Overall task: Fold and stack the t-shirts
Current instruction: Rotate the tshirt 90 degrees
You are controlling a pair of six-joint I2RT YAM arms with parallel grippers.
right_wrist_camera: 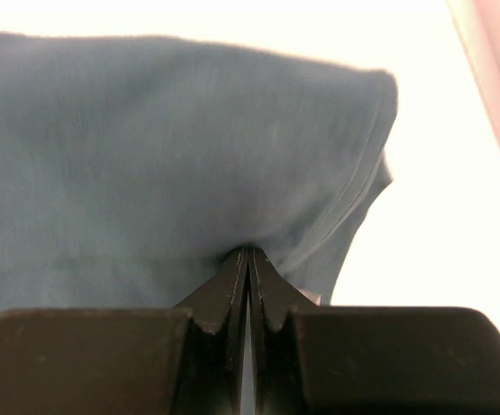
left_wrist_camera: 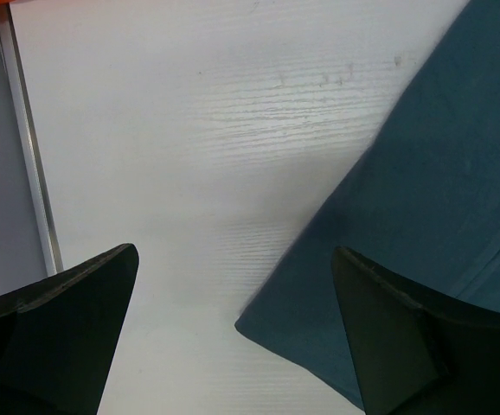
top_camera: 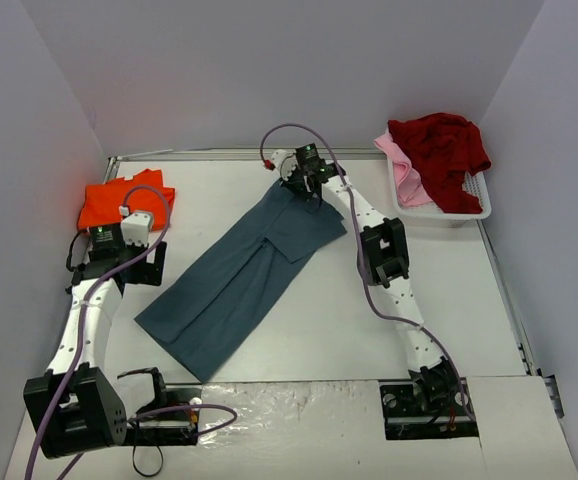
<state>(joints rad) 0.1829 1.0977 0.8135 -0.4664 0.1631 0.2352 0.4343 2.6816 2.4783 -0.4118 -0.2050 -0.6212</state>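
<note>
On the table (top_camera: 369, 330), right gripper (right_wrist_camera: 248, 252) pinches the slate blue-grey t-shirt (top_camera: 234, 280) at its far end; left gripper (left_wrist_camera: 234, 252) spread wide, empty.

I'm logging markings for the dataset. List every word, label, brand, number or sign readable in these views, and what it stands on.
No readable text.
The slate blue-grey cloth t-shirt, folded bright orange t-shirt, dark red t-shirt, pale pink t-shirt and white plastic basket show no print.
Any marking on the left arm or right arm is too small to read.
</note>
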